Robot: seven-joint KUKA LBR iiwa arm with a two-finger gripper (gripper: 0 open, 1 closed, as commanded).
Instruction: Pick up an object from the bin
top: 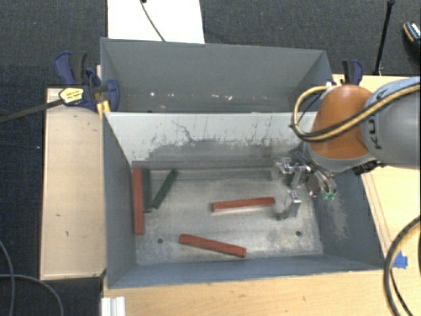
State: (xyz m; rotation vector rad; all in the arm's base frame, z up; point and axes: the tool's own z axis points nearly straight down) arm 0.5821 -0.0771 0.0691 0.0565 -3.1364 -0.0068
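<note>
**Gripper low at the right end of the middle red bar**

Nearest thing: a long, flat red bar [242, 205], paler along its top edge. It lies on the bin floor about mid-way, running left to right with its right end slightly raised in the view. The gripper [288, 209] is down near the floor just beside that right end. Cannot tell whether they touch. Cannot tell how far the gripper is opened, and nothing is seen held in it.

Other things, all well apart from the gripper:
- A second red bar [212, 245] lies nearer the front wall, angled down to the right.
- A third red bar [138, 200] lies along the left wall, running front to back.
- A dark green bar [162, 189] sits just beside the third, slanted, its lower end close to it.

The grey metal bin [217, 78] has a scuffed floor. The arm enters from the right, with the orange wrist cover [341, 131] above the gripper.
</note>
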